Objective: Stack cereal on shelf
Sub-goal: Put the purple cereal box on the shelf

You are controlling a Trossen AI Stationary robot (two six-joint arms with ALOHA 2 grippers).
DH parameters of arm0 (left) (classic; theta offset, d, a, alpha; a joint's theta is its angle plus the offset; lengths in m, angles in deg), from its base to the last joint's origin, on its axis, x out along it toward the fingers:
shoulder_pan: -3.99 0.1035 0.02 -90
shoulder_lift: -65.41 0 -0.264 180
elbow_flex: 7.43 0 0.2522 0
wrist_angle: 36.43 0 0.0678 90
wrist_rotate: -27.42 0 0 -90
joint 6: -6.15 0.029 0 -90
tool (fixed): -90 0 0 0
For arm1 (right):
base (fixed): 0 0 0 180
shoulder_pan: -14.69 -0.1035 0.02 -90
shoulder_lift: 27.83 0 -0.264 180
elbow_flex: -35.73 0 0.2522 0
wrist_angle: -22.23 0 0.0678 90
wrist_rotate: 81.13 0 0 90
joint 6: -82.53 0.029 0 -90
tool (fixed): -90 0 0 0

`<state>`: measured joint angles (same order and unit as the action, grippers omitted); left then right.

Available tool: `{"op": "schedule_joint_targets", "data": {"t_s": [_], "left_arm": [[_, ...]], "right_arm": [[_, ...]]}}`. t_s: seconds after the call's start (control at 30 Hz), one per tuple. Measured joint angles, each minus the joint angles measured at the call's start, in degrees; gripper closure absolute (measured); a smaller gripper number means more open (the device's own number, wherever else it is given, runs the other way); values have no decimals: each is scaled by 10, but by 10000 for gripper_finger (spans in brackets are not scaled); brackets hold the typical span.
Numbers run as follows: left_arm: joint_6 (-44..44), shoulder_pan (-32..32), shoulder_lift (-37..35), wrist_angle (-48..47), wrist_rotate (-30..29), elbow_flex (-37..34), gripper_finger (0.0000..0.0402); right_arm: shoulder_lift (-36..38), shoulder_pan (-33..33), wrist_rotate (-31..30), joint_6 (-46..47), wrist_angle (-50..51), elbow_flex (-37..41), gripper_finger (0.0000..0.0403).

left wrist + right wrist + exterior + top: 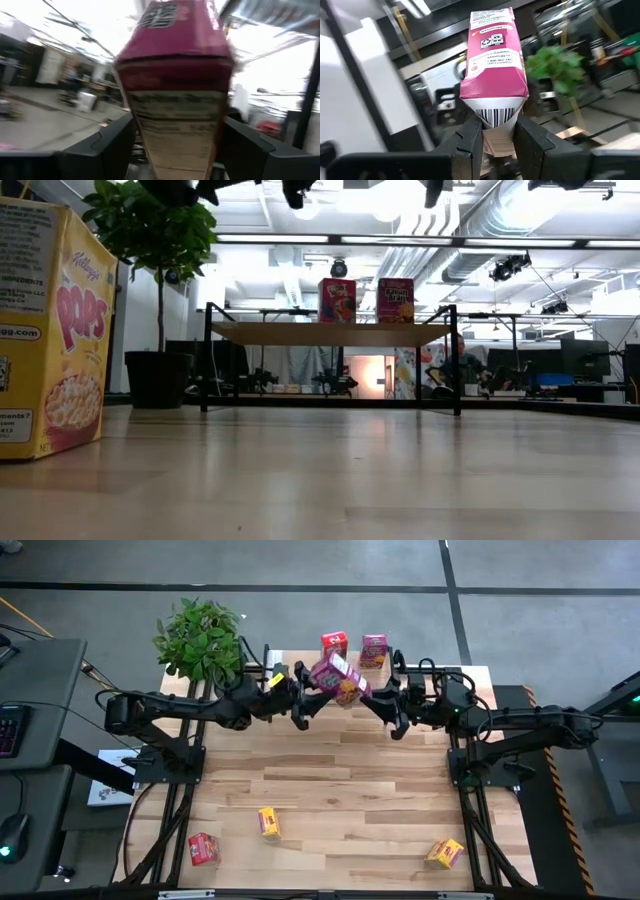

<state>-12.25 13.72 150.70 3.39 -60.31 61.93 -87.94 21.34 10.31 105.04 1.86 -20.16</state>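
A pink cereal box [337,678] hangs in the air in front of the shelf [330,333], between my two grippers. My right gripper [383,700] is shut on it; the box shows upright in the right wrist view [492,60]. My left gripper [305,705] is open, with one finger on either side of the same box [175,85]. A red box [337,300] and another pink box [396,300] stand upright on the shelf top. Two yellow boxes [269,822] [445,853] and a red box [204,848] lie on the table near its front edge. My right gripper pinches the pink box's barcode end [497,120] between its two fingers, and that end is pressed into a wedge. The fingers come from the table's right side. The box sticks out beyond them, lifted clear of the table and shelf. My left gripper's fingers [112,145] stand close beside the box; whether they touch it I cannot tell.
A potted plant [200,637] stands at the table's far left corner. The near yellow box fills the left of the low view [50,330]. Bare wood lies between the shelf and the loose boxes [330,770].
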Motion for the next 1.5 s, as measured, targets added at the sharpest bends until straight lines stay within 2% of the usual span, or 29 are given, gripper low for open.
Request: {"op": "schedule_joint_targets", "data": {"t_s": [0.13,0.33,0.5,0.63,0.77,0.93,1.1,1.27,1.5], "left_arm": [[-24,0,0,0,35,0,157],[-24,0,0,-1,36,0,182],[-20,9,-19,-39,49,0,234],[0,21,-56,-123,49,0,271],[58,28,-103,-245,50,0,284],[78,27,-119,-373,67,11,284],[97,23,-82,-530,90,75,284],[102,22,-50,-573,93,120,284],[137,16,-45,-580,92,127,284]], "right_arm": [[0,0,27,21,7,0,322],[1,0,34,31,27,0,313],[13,4,36,46,45,0,248],[40,12,36,50,101,1,184],[73,27,35,46,166,0,150],[50,47,66,11,294,-63,147],[-16,57,120,-62,394,-156,146],[-74,63,123,-138,508,-242,146],[-101,66,131,-150,521,-272,146]]}}
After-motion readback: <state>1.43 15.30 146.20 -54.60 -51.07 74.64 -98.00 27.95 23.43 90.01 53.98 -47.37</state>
